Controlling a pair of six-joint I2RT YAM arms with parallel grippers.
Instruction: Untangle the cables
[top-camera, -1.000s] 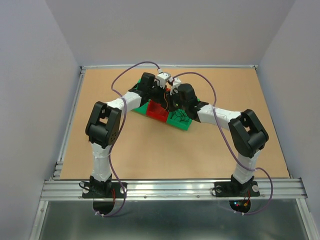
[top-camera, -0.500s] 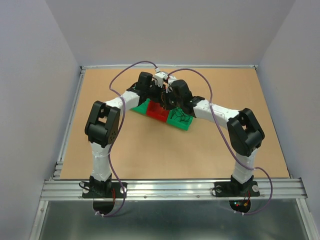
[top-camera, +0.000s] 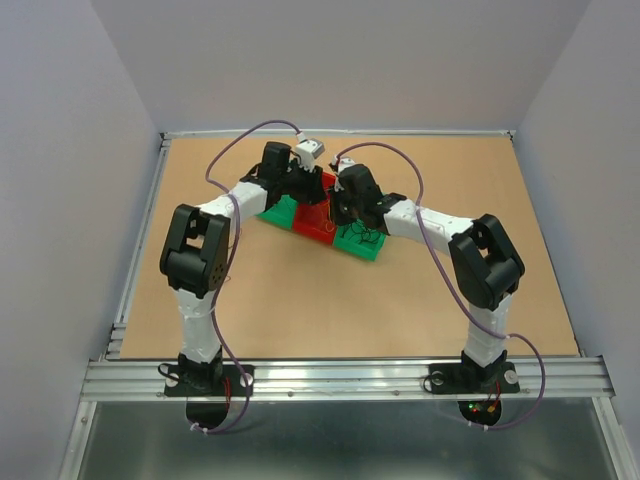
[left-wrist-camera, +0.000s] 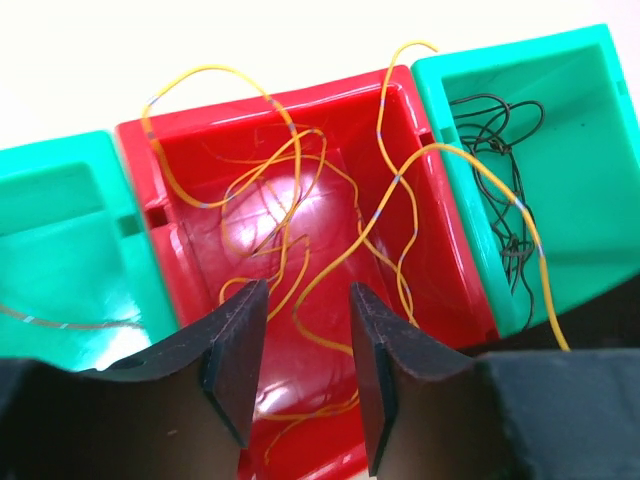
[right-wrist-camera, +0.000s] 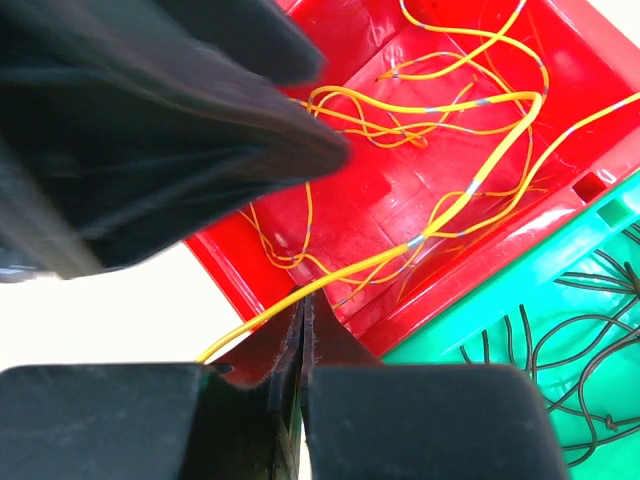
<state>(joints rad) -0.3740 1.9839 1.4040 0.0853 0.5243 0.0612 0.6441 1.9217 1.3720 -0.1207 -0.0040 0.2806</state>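
Observation:
Thin yellow cables lie tangled in a red bin, which stands between two green bins. Black cables lie in the right green bin. My left gripper is open and empty, with its fingers hanging over the red bin's near part. My right gripper is shut on one yellow cable at the red bin's edge. That strand runs in a slack curve back into the tangle. In the top view both grippers, the left and the right, meet over the red bin.
The left green bin holds one thin pale strand. The left arm's dark body fills the upper left of the right wrist view, close to my right gripper. Black cables also show there. The table is walled on three sides.
My left arm has opened its gripper over the red bin. My right gripper has shut at the red bin's edge. The two grippers are still close together.

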